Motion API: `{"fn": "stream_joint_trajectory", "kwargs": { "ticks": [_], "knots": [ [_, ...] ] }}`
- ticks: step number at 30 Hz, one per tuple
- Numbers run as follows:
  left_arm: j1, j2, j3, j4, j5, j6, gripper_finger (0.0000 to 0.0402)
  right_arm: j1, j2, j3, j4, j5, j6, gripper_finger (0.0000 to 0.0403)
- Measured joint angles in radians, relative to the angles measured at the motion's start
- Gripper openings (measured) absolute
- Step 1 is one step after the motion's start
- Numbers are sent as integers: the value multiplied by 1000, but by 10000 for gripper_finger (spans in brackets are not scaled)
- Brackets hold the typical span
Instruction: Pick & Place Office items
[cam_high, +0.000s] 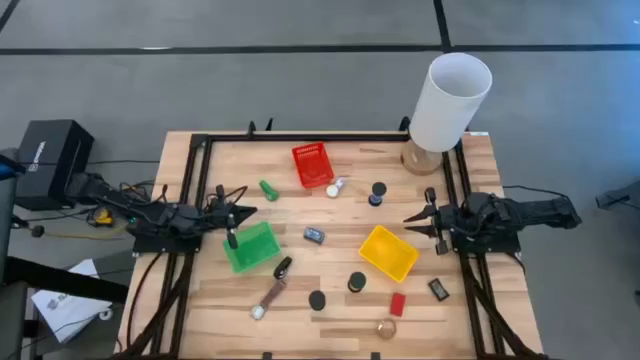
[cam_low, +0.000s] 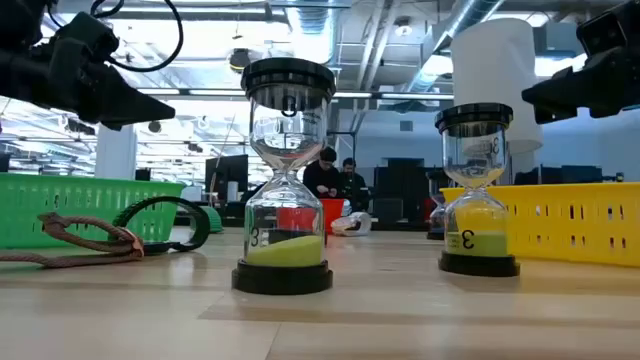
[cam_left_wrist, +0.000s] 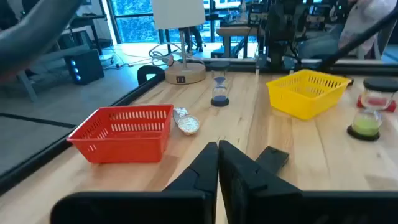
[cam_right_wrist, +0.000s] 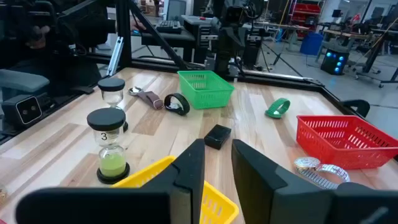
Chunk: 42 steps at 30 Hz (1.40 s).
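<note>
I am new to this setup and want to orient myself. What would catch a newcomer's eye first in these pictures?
Three bright baskets stand out on the wooden table: the red basket at the far middle, the green basket by the left gripper, and the yellow basket by the right gripper. A tall white lamp rises at the far right corner.

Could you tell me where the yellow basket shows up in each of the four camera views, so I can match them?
High view: yellow basket, right of centre, near the right hand.
Low view: far right, behind an hourglass.
Left wrist view: upper right.
Right wrist view: only its rim, bottom left of centre, by that arm's own fingers.
Shared landmark: the red basket.
</note>
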Motion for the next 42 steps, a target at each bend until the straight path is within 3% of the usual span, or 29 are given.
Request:
{"fn": "stream_joint_trajectory", "kwargs": {
  "ticks": [5, 29, 35, 42],
  "knots": [
    [0, 0, 0, 17, 10, -70, 8, 0, 0, 0, 0, 0, 0, 71],
    [2, 0, 0, 41, 11, -66, 10, 0, 0, 0, 0, 0, -56, 71],
    [44, 0, 0, 62, 8, -33, 49, 1, 0, -1, 10, 0, 82, 71],
    [147, 0, 0, 134, 30, 64, 114, -1, 0, -1, 186, 76, -134, 71]
  ]
}}
